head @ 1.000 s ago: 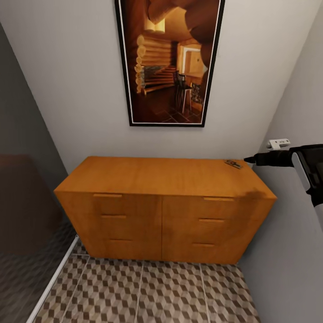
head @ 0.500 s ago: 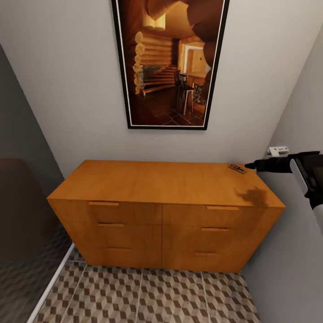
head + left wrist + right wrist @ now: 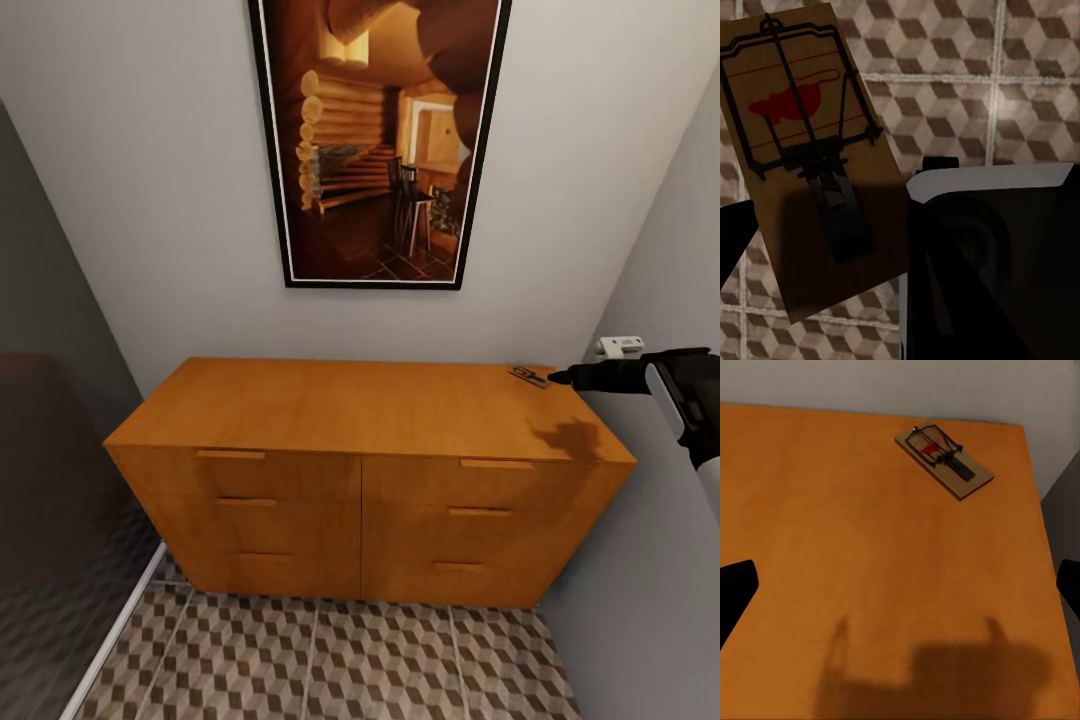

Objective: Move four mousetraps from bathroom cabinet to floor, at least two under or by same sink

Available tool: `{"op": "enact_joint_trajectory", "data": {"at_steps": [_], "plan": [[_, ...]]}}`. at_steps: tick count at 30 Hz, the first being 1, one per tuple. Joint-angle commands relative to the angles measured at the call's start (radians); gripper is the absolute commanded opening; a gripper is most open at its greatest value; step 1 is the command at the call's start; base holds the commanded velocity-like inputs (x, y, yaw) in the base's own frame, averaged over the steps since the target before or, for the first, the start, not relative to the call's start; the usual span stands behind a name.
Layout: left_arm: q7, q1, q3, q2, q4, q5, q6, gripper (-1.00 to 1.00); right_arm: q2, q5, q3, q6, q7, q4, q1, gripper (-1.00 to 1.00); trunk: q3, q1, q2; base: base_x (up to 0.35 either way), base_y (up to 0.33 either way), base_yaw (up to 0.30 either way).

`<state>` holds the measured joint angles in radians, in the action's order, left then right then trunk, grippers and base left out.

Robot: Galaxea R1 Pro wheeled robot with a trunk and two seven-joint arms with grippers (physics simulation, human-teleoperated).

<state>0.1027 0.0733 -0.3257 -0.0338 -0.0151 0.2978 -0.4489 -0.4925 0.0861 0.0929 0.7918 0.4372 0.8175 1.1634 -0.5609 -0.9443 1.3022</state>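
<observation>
A mousetrap [image 3: 527,377] lies flat on the back right corner of the orange-brown cabinet [image 3: 360,410]. In the right wrist view the same mousetrap [image 3: 944,460] lies ahead on the cabinet top [image 3: 855,547]. My right gripper [image 3: 560,378] hovers just right of it, and in its wrist view the right gripper [image 3: 900,592] is open and empty. Another mousetrap [image 3: 810,165] hangs close to the left wrist camera, high above the bathroom floor [image 3: 1005,90], held in my left gripper [image 3: 900,240]. Two dark fingers show at the plate's edges. The sink is out of view.
A grey side wall stands close beside the right arm. A framed picture [image 3: 375,140] hangs above the cabinet. A dark glass partition [image 3: 50,480] with a white rail borders the left. Patterned floor tiles [image 3: 350,660] run in front.
The head view moved nearer to the cabinet a second ago, then held still. My right gripper has dipped slightly beside the mousetrap, and its shadow on the top has slid right.
</observation>
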Motion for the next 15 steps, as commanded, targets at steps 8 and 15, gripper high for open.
{"op": "enact_joint_trajectory", "data": {"at_steps": [8,15], "plan": [[0.005,0.0,-0.009,0.0,0.0,0.004,-0.002,-1.0,0.0,0.009,0.004,0.004,-0.005,0.0,0.001,1.0,-0.001,0.0,0.001,0.176,-0.03,0.0],[0.005,0.0,-0.009,0.0,0.0,0.003,-0.002,-1.0,-0.001,0.008,0.004,0.004,-0.005,0.0,0.001,1.0,-0.001,0.0,0.001,0.146,-0.118,0.0]]}}
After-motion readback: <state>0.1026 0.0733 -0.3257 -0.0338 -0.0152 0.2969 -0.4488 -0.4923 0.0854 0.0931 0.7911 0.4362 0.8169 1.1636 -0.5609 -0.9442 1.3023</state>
